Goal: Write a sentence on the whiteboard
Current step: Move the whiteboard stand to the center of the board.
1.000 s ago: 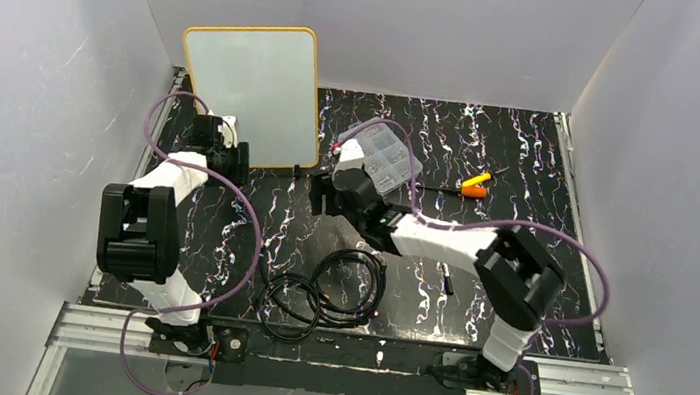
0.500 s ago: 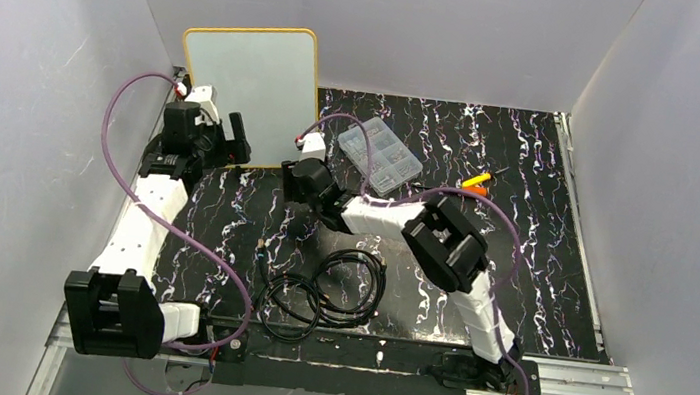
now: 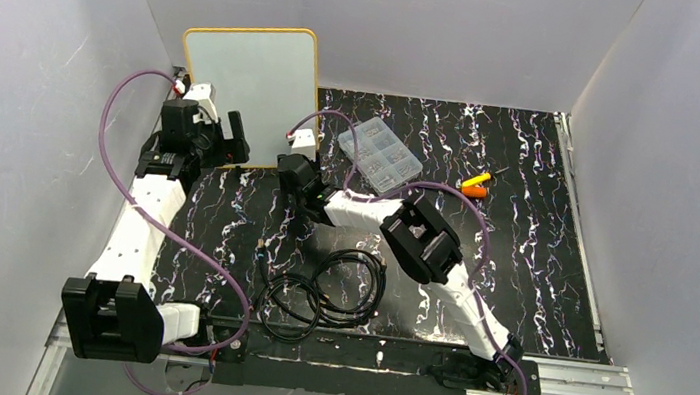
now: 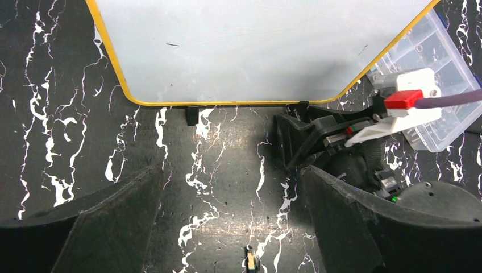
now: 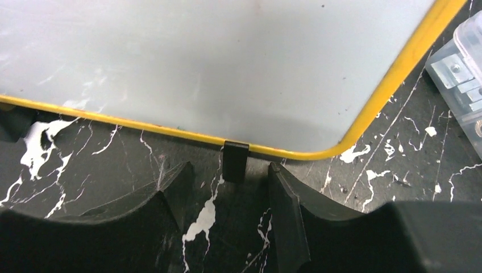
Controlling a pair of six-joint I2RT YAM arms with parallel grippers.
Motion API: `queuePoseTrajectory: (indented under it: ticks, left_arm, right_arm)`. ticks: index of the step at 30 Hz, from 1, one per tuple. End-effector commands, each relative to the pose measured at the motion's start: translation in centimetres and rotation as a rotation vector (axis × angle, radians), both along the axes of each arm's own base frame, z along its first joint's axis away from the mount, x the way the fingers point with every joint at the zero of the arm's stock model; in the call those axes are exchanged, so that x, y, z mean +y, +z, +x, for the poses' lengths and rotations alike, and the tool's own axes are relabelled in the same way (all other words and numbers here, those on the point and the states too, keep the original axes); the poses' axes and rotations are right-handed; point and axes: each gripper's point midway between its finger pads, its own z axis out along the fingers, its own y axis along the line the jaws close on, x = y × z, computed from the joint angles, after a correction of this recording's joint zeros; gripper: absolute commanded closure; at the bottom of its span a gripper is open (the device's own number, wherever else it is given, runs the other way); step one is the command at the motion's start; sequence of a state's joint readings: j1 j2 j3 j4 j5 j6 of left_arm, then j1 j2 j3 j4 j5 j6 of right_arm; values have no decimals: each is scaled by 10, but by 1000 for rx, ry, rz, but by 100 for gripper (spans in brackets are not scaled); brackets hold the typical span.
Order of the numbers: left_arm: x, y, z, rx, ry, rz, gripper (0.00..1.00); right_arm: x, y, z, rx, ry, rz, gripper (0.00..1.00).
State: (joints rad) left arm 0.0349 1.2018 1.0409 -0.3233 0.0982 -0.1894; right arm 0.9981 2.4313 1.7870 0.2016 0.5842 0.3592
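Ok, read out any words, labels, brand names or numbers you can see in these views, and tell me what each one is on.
No readable text in any view.
Large white rectangular whiteboard with a thin yellow-orange frame: the face is blank apart from a few tiny specks, no writing.
Clear plastic compartment box: no label visible.
Red cable plug in the left wrist view: no print can be made out.
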Motion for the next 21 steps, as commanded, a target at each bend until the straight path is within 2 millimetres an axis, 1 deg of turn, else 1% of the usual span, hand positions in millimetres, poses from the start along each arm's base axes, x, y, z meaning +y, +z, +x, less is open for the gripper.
queuePoseTrajectory:
  ticks: [1, 3, 6, 13, 15, 17, 18, 21]
  left_arm:
    - [-2, 26, -5, -56, -21, 7, 8]
    - [-2, 26, -4, -55, -21, 7, 8]
    - [-2, 26, -4, -54, -20, 8, 8]
    - [-2, 26, -5, -57, -20, 10, 9]
    - [-2, 27, -6, -60, -21, 13, 9]
    - [-1, 28, -6, -65, -17, 17, 9]
    - [-1, 29, -7, -68, -18, 15, 9]
    - [-10, 32, -6, -91, -62, -13, 9]
  right_arm:
    - [4, 2, 14, -36, -41, -12, 41]
    - [6, -1, 16, -36, -44, -18, 43]
    - [4, -5, 20, -40, -72, -25, 49]
    - [-10, -5, 24, -50, -125, -39, 76]
    - [-19, -8, 20, -45, -126, -49, 87]
    - [-26, -6, 16, -44, -122, -48, 96]
    - [-31, -7, 13, -41, -119, -52, 99]
    - [-46, 2, 4, -40, -120, -52, 99]
